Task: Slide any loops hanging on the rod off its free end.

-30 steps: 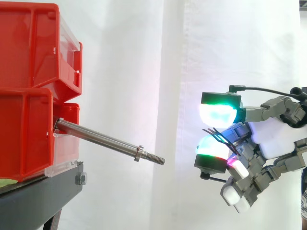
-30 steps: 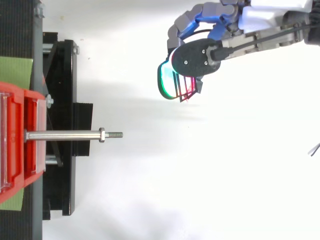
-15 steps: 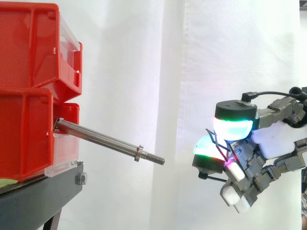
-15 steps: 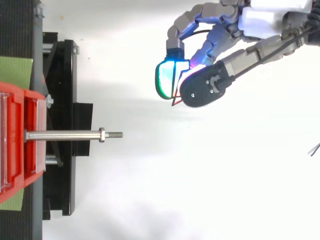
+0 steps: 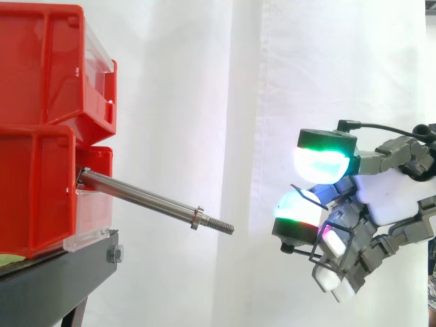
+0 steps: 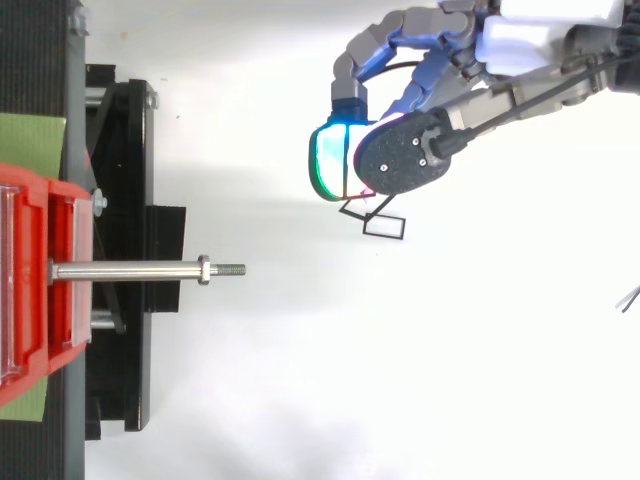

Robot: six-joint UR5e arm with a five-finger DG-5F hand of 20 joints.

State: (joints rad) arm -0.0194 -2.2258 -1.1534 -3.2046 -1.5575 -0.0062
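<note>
Side view. Rod (image 5: 143, 199) projects from the lower of two stacked red bins (image 5: 41, 136), which sit on the black stand (image 5: 54, 279). It slopes slightly down toward its free end on the right. A nut (image 5: 197, 218) sits near that end, with bare thread past it. The shaft is bare from the bin to the tip. The white curtain (image 5: 191, 102) is behind.

Hand (image 5: 392, 197) comes in from the right edge, well apart from the rod tip, level with it or a little higher. Fingers (image 5: 320, 163) are curled, with pads glowing green, cyan and white. One pad is up and one sits just below it, with a gap between the two. The thin black wire loops (image 5: 312, 257) are caught among the curled fingers. The wire crosses above the lower pad and hangs down beneath it. I cannot tell exactly which pads press on it.

Top view. Rod (image 6: 125, 270) runs level from the red bins (image 6: 30, 290) at the left edge, out across the black stand (image 6: 125, 200). The nut (image 6: 203, 269) is close to the tip, and nothing hangs on the shaft.

Hand (image 6: 520, 35) enters from the upper right, and its fingers (image 6: 330, 165) are bent toward the rod side. A dark-backed pad overlaps the cyan pad. The wire loops (image 6: 384, 227) stick out from under these pads as a small rectangular outline. They are touching the pads' edge and clear of the rod, off to one side of its line and beyond its tip.
</note>
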